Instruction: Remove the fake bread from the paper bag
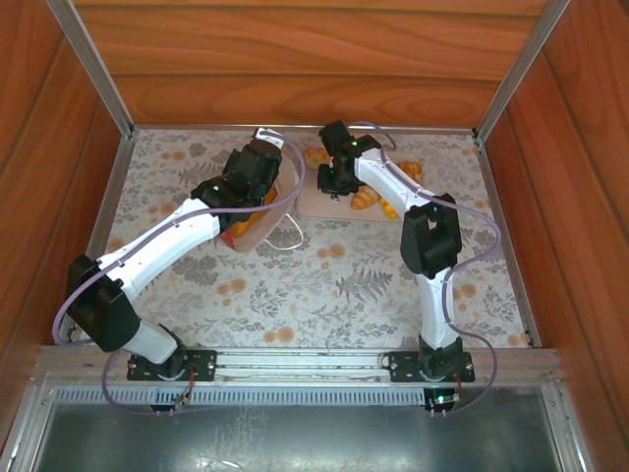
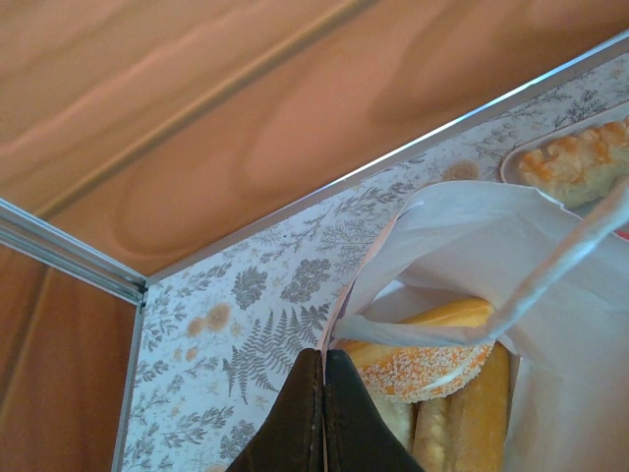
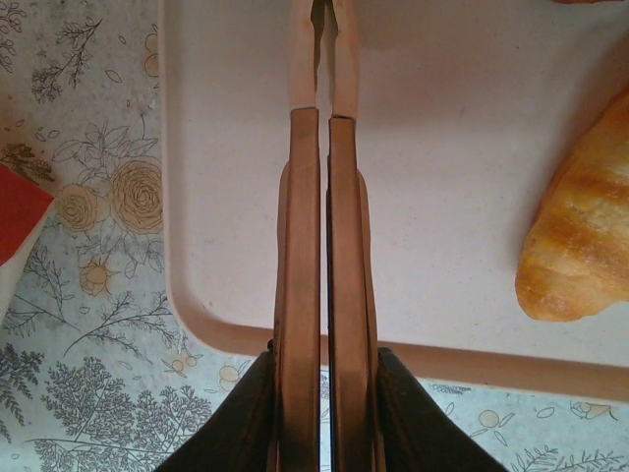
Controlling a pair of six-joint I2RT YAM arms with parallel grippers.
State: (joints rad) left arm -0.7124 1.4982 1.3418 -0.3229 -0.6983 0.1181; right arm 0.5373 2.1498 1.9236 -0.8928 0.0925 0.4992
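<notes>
While left gripper [image 2: 323, 360] seems clamped on the bag [image 2: 462, 236] rim, right gripper [image 3: 324, 360] squeezes tongs [image 3: 305, 197] shut over the tray [image 3: 442, 147]

The top camera looks down from high behind the near edge, taking in the whole table [image 1: 324, 275]. The left wrist camera peers closely into the paper bag [image 2: 462, 236], facing the far-left corner. The right wrist camera looks down along the tongs [image 3: 305, 197], close above the tray [image 3: 462, 147]; the top view covers both spots.
</notes>
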